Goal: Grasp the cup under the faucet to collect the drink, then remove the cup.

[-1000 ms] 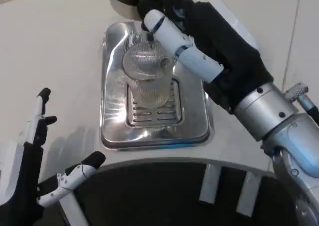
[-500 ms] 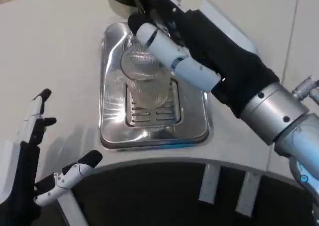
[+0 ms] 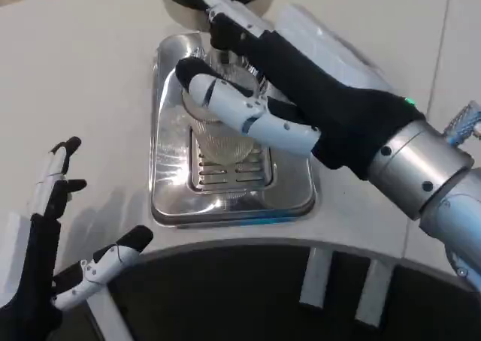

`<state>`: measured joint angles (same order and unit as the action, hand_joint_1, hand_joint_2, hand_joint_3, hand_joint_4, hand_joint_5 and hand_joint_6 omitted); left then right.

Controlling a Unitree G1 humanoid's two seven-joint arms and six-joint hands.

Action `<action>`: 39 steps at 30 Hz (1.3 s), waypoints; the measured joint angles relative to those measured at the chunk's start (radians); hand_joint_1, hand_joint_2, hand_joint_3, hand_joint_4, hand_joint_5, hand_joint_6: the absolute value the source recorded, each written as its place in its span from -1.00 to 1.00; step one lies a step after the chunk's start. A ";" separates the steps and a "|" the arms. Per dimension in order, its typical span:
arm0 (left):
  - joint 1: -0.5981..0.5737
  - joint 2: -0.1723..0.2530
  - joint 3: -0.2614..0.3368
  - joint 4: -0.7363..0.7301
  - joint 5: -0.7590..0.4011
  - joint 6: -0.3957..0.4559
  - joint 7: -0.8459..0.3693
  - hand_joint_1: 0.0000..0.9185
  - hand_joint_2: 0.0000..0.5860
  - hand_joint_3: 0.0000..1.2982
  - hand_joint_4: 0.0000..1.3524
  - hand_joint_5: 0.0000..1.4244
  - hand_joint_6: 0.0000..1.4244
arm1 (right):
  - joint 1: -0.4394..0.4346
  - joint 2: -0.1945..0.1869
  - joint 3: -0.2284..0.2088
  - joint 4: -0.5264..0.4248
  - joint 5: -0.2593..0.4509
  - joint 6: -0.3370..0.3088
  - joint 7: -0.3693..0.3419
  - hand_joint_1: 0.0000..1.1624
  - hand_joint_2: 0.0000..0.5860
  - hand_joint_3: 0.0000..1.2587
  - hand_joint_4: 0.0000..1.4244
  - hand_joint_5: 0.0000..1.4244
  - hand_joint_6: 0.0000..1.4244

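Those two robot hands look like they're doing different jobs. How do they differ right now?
The right robot hand reaches over the shiny metal drip tray with its open fingers above the clear ribbed plastic cup; the left robot hand hangs off to the side, near the white table's edge. The right one's fingers are open above the cup; the left one's are spread, holding nothing. Both share white and black fingers.

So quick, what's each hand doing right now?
Left hand: open, fingers apart, holding nothing.
Right hand: open, fingers spread above the clear cup on the metal drip tray.
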<state>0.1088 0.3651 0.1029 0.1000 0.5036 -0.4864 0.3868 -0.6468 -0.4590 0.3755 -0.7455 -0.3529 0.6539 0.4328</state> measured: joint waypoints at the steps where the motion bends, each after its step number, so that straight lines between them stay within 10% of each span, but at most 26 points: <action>1: -0.001 -0.001 0.000 0.001 0.000 0.000 0.000 -0.71 -0.76 -0.88 -1.00 -0.61 -0.59 | 0.000 0.000 0.000 0.003 0.000 -0.005 0.002 -1.00 0.68 -0.96 -1.00 -1.00 -1.00; 22: -0.047 -0.006 -0.005 0.025 0.015 0.029 -0.001 -0.82 -0.87 -1.00 -1.00 -0.71 -0.68 | -0.078 -0.036 0.060 0.070 -0.138 -0.090 0.123 -1.00 0.72 -0.94 -1.00 -1.00 -1.00; 39: -0.199 -0.016 -0.075 0.064 -0.019 0.041 -0.045 -0.67 -0.90 -1.00 -1.00 -0.75 -0.72 | -0.081 0.016 0.063 0.072 -0.221 -0.088 0.185 -1.00 0.78 -0.96 -1.00 -1.00 -1.00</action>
<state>-0.0904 0.3490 0.0276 0.1636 0.4845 -0.4455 0.3421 -0.7277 -0.4428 0.4382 -0.6732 -0.5741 0.5657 0.6182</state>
